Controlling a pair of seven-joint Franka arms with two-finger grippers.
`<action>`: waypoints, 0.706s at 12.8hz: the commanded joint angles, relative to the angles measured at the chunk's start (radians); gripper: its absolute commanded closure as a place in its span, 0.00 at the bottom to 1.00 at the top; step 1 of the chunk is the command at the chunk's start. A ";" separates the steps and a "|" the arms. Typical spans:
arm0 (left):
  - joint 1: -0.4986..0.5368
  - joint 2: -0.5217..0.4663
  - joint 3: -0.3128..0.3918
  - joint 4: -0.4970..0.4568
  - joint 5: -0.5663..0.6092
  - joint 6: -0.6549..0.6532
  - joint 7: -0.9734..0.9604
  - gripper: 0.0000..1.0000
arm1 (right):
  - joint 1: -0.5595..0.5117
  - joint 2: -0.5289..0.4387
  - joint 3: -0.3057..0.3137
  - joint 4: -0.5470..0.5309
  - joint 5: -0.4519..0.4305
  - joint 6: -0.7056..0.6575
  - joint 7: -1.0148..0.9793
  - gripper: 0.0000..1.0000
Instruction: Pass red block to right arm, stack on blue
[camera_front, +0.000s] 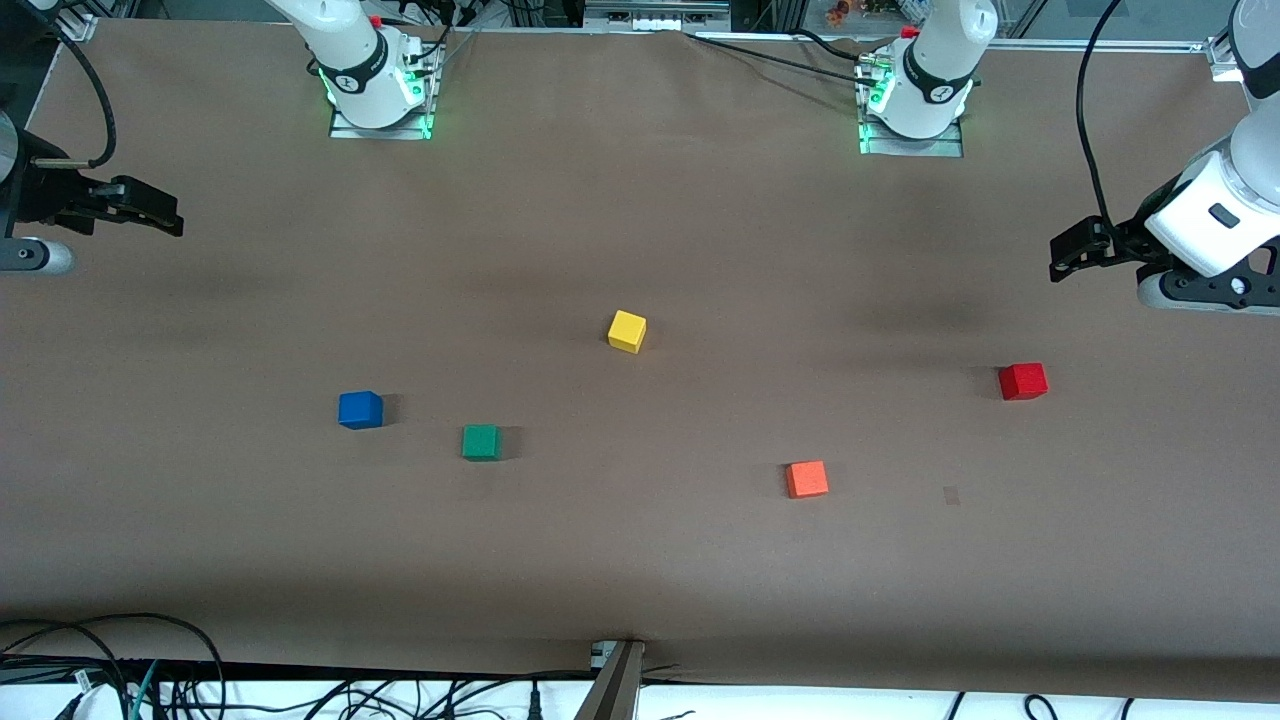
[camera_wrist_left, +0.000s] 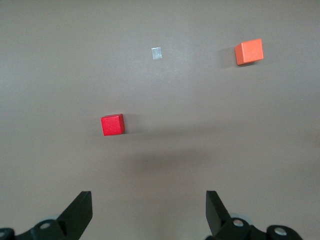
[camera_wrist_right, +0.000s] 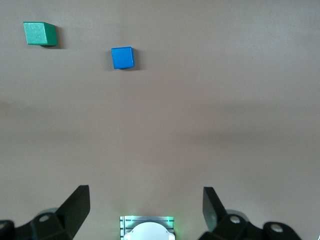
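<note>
two franka arms wait at the ends of a brown surface (camera_front: 640, 560), no step of the hand-over begun. the red block (camera_front: 1023, 381) sits untouched toward the left arm's end, well apart from the yellow block (camera_front: 627, 331) at mid-surface and about level with it, only slightly nearer the front camera. the blue block (camera_front: 360, 410) lies toward the right arm's end, closer to the yellow block than the red is, the other way, with a green block (camera_front: 481, 442) just beside it. an orange block (camera_front: 806, 479) rests between yellow and red, nearer the front camera than either.

the left gripper (camera_front: 1075, 250) hovers up in the air at its end of the surface, jaws spread wide and holding nothing; in its wrist view the red block (camera_wrist_left: 112, 125) lies on the surface ahead of the fingers (camera_wrist_left: 80, 210), off to one side of the gap, the orange block (camera_wrist_left: 249, 51) farther off. the right gripper (camera_front: 150, 212) hangs over its own end, likewise wide open and empty, the blue block (camera_wrist_right: 122, 58) in its wrist view.

the first move appears to fall to the left arm: shift over the red block, descend and close squarely on two opposite faces, leaving enough of the cube exposed for the right gripper to take it.
</note>
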 joint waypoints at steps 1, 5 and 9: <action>-0.003 -0.006 0.008 0.003 -0.023 -0.013 0.000 0.00 | 0.000 0.003 0.001 0.009 -0.008 0.002 -0.012 0.00; -0.005 -0.006 0.008 0.005 -0.013 -0.013 0.000 0.00 | 0.000 0.003 0.001 0.009 -0.008 0.002 -0.012 0.00; -0.005 -0.005 0.006 0.007 -0.008 -0.013 -0.003 0.00 | -0.003 0.003 -0.001 0.009 -0.008 0.002 -0.014 0.00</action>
